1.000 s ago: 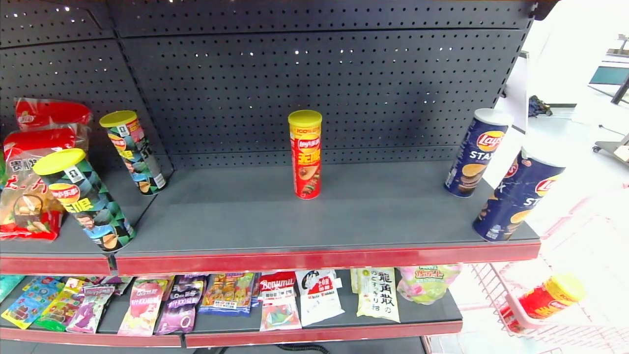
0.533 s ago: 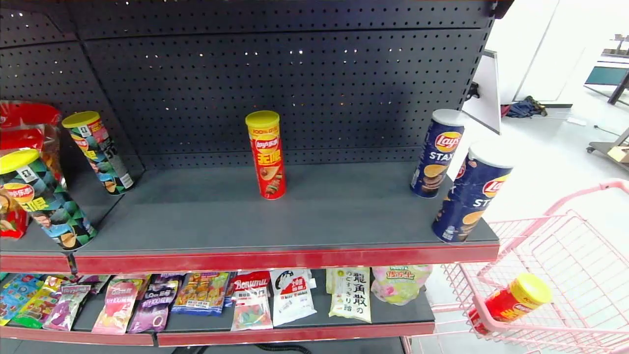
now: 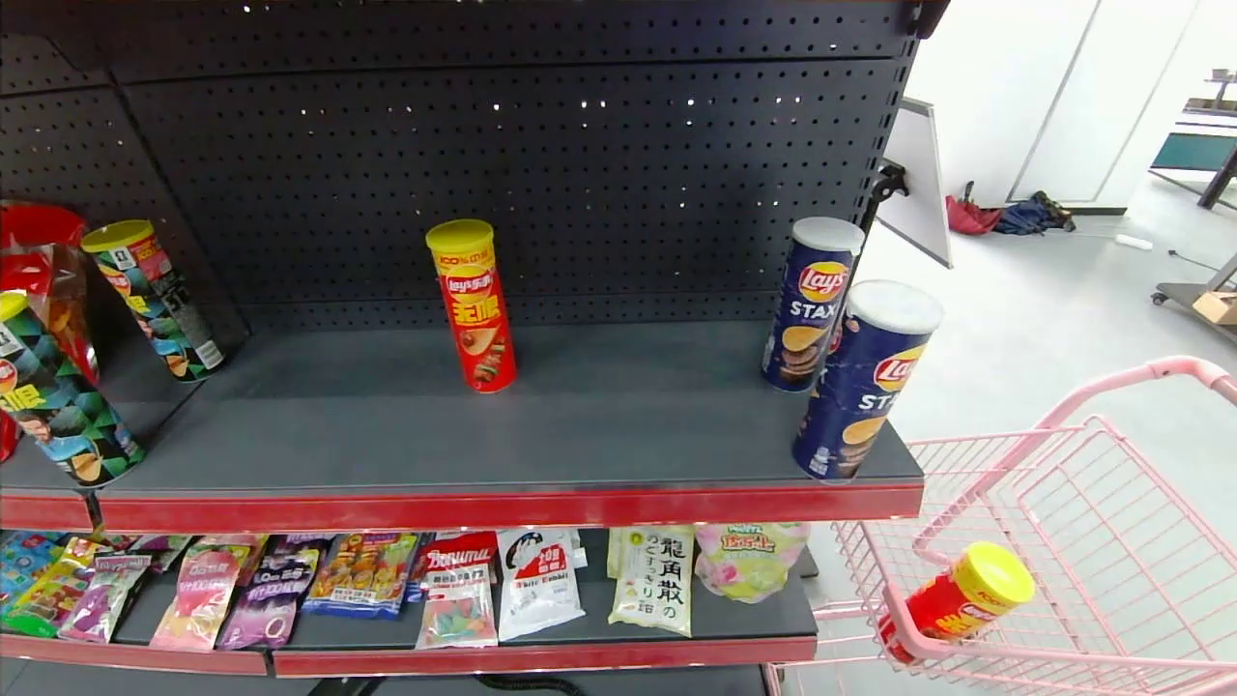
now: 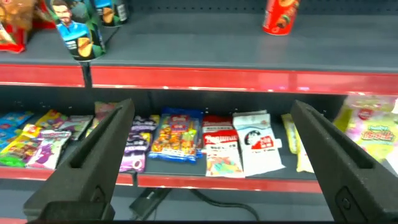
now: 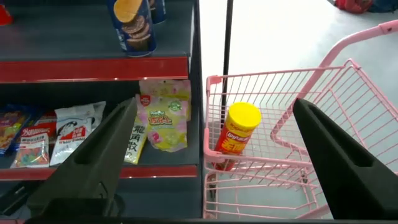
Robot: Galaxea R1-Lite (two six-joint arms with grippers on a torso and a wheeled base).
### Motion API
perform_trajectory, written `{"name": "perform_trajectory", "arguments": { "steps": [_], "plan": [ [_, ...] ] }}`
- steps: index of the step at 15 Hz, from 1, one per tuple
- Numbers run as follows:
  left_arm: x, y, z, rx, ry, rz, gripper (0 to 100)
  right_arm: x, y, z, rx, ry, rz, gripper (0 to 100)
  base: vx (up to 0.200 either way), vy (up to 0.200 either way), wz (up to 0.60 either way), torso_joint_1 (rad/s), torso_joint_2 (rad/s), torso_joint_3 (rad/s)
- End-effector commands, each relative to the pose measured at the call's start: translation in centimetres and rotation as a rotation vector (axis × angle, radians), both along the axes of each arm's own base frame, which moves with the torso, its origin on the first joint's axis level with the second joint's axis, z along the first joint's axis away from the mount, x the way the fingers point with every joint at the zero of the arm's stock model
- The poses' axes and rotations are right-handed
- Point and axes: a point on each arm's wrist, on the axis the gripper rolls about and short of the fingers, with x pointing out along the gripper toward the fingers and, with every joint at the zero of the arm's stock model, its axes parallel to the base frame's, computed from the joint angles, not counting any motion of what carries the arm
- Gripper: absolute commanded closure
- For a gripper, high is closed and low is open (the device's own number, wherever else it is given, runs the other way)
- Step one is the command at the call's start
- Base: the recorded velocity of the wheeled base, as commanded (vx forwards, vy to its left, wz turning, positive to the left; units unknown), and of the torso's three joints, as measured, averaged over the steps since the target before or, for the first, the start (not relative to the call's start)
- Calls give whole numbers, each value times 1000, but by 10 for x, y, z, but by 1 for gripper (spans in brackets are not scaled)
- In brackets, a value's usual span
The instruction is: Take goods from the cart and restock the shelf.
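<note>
I'm in a shop — pegboard shelf with chip cans, snack bags below, pink cart alongside.

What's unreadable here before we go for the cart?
- Red can: its base sits behind the cart's rim, head view and right wrist view.
- Cart: right side and bottom cut by the head view's edges, so other goods cannot be told.
- Rear blue can: partly behind the front blue can, head view.
- Bags far left: cut by the edge.

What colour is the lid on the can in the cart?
Yellow lid, on a red can. The right wrist view shows it best.
</note>
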Motion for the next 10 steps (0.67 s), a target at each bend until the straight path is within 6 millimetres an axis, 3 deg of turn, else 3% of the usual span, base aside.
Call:
{"name": "perform_trajectory", "arguments": {
  "steps": [1,4,10],
  "plan": [
    [0,0,0,-1,-1,1,0,0,0,0,0,1,1,0,0,0,0,0,0,0],
    [0,0,0,-1,-1,1,0,0,0,0,0,1,7,0,0,0,0,0,0,0],
    [0,0,0,-1,-2,1,0,0,0,0,0,1,7,0,0,0,-600,0,3,2]
  ]
}}
